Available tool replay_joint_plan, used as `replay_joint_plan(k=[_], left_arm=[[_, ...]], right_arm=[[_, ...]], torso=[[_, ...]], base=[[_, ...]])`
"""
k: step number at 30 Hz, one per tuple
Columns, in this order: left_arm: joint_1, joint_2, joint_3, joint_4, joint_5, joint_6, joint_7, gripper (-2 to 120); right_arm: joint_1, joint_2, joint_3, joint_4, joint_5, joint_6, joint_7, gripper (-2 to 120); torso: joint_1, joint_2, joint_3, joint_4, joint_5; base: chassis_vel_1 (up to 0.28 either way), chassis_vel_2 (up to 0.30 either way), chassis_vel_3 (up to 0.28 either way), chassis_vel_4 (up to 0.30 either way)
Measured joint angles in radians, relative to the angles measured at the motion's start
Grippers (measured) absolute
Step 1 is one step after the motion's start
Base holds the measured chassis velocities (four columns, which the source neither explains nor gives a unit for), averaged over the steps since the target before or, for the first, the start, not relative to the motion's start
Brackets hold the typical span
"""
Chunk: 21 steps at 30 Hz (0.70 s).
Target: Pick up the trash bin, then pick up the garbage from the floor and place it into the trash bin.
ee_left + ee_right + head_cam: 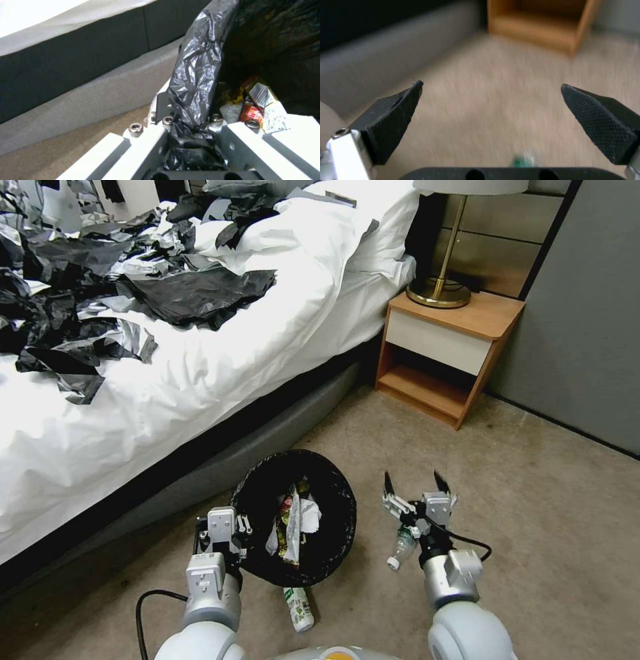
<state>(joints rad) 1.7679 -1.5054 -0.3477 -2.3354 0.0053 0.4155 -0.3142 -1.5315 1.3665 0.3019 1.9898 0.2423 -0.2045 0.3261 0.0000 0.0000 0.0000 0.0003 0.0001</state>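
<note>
A bedroom floor of tan carpet is being viewed from above, with a white bed at the far left and a wooden nightstand at the far right. The trash bin, lined with a black bag, is being held near the bed's base, close in front of the robot. Its rim is being gripped at the left side by the left gripper, whose fingers are being kept clamped on the folded bag. Wrappers and white tissue are lying inside the bin; a red-and-yellow wrapper is being shown in the left wrist view.

To the right of the bin, the right gripper is being held above the carpet with its black fingertips spread wide apart and nothing between them. A small clear plastic bottle is lying on the floor just beneath that wrist. A second bottle with a green label is lying on the carpet at the near side of the bin.
</note>
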Motion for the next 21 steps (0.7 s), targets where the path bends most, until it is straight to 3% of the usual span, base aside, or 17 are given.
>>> replay_joint_plan(k=[2,4,13,21], left_arm=[[0.002,0.001,-0.001,-0.001,0.0,-0.001,0.0,0],[0.002,0.001,-0.001,-0.001,0.001,-0.002,0.0,0],[0.003,0.0,0.002,0.004,0.006,-0.004,0.0,0],[0.01,0.001,0.002,0.002,0.008,-0.005,0.0,0]], right_arm=[[0.047,0.001,0.018,-0.086,0.112,-0.098,0.025,100],[0.083,0.002,0.028,-0.17,0.185,-0.139,0.032,100],[0.172,0.014,0.038,-0.424,0.254,-0.16,-0.027,100],[0.253,0.032,0.034,-0.56,0.249,-0.141,-0.052,100]], torso=[[0.0,0.0,0.0,-0.0001,-0.0002],[0.0,0.0,0.0,-0.0003,-0.0001],[0.0,0.0,0.0,-0.0003,0.0],[0.0,0.0,0.0,-0.0002,-0.0002]], base=[[0.0,0.0,0.0,0.0],[0.0,0.0,0.0,0.0],[0.0,0.0,0.0,0.0],[0.0,0.0,0.0,0.0]])
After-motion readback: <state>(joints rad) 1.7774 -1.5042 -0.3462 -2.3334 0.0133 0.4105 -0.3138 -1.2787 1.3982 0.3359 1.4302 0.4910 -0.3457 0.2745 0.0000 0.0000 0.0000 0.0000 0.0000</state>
